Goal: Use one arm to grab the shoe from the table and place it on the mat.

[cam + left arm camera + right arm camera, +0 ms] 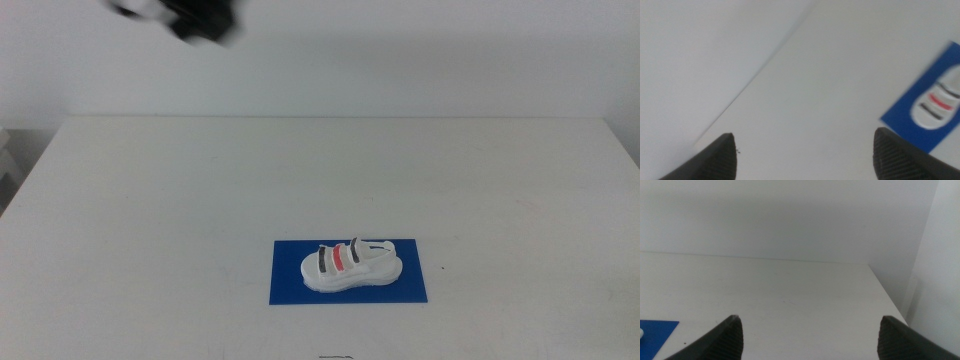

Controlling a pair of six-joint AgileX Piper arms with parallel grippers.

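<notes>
The white shoe (351,267) with two dark straps and a red one lies on its sole on the blue mat (288,280), near the table's (200,190) front. My left arm (195,20) is a dark blur high at the back left, far from the shoe. The left gripper (804,136) is open and empty; its wrist view shows the shoe (937,102) on the mat (905,125) from a distance. The right gripper (810,320) is open and empty, out of the middle view, with a corner of the mat (657,330) in its wrist view.
A white wall (400,60) stands behind the table's far edge. The table's right edge (887,297) shows in the right wrist view. A small pale object (8,160) sits beyond the table's left edge.
</notes>
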